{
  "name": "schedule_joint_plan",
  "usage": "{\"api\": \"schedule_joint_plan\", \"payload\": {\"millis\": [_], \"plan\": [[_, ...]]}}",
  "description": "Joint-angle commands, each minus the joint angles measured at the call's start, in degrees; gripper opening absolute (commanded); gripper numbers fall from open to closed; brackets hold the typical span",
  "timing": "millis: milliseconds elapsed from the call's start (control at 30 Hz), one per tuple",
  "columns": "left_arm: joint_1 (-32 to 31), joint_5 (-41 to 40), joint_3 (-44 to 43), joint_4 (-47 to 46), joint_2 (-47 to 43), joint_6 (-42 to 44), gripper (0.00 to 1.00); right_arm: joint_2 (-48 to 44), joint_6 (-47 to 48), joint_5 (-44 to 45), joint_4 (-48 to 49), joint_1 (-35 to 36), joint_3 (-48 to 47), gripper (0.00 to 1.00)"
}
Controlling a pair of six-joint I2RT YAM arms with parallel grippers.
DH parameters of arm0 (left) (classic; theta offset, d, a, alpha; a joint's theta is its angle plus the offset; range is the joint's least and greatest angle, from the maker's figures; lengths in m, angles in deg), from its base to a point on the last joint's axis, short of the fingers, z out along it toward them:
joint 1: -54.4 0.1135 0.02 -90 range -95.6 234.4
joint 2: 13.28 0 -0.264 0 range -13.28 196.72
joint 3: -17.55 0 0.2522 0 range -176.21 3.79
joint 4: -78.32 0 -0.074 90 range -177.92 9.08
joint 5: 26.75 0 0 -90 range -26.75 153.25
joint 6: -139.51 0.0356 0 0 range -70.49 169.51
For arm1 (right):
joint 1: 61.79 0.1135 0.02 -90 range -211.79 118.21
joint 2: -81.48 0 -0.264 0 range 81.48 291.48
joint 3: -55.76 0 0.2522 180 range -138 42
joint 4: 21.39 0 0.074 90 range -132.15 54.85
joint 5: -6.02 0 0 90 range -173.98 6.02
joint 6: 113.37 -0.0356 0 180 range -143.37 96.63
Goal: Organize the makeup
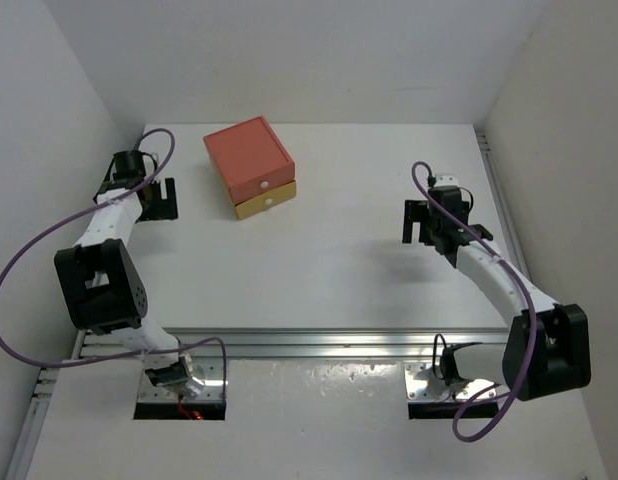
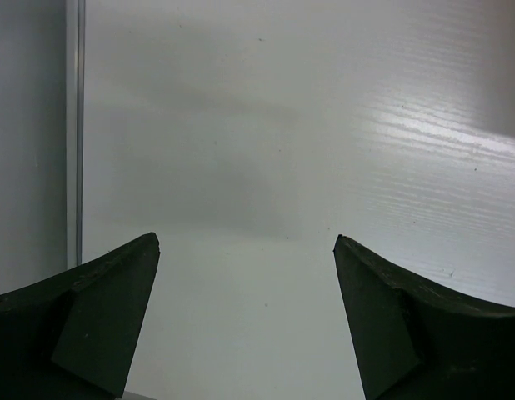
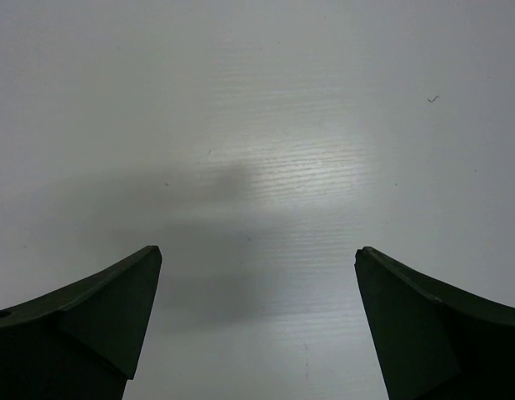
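Table (image 1: 339,270); one box (image 1: 249,160); two end effectors (image 1: 161,200) (image 1: 417,222)

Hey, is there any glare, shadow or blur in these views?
Top view: sharp, with glare on the metal rail at the near edge. Left wrist: bright streak on the table upper right, faint shadow mid-frame. Right wrist: glare patch at centre, soft shadow just below it.

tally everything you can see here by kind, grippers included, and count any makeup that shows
drawer box, orange over yellow: 1
open grippers: 2, the left gripper and the right gripper
makeup items in view: 0
total: 3
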Motion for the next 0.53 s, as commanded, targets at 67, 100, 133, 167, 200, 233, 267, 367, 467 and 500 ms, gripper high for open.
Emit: {"api": "schedule_joint_plan", "payload": {"millis": [67, 100, 133, 167, 200, 233, 267, 367, 467, 500], "plan": [[0.97, 2.37, 0.25, -3.56, -3.32, -0.88, 0.92, 1.58, -3.91, 2.23, 0.78, 0.78, -4.37, 1.0], [0.97, 2.37, 0.25, -3.56, -3.32, -0.88, 0.92, 1.67, -4.09, 2.58, 0.78, 0.79, -4.46, 1.0], [0.97, 2.37, 0.25, -3.56, -3.32, -0.88, 0.92, 1.76, -4.18, 2.76, 1.04, 0.79, -4.73, 1.0], [0.97, 2.37, 0.25, -3.56, -3.32, -0.88, 0.92, 1.76, -4.01, 2.76, 1.22, 1.05, -4.73, 1.0], [0.97, 2.37, 0.25, -3.56, -3.32, -0.88, 0.92, 1.93, -3.83, 3.02, 2.09, 1.14, -4.73, 1.0], [0.97, 2.98, 0.25, -3.56, -3.84, -0.88, 0.92, 1.85, -3.74, 3.11, 2.44, 0.96, -4.82, 1.0], [0.97, 2.99, 0.25, -3.56, -3.84, -0.88, 0.92, 1.93, -3.74, 3.46, 2.8, 0.96, -4.82, 1.0], [0.97, 3.51, 0.78, -3.56, -3.84, -0.88, 0.92, 2.46, -3.92, 4.86, 3.85, 1.14, -5.51, 1.0], [0.97, 3.52, 1.3, -3.56, -3.84, -0.88, 0.92, 3.78, -4.27, 7.76, 3.68, 1.67, -6.92, 1.0], [0.97, 3.52, 1.3, -3.56, -3.84, -0.88, 0.92, 3.87, -2.96, 8.12, 3.68, 1.84, -6.93, 1.0]]}}
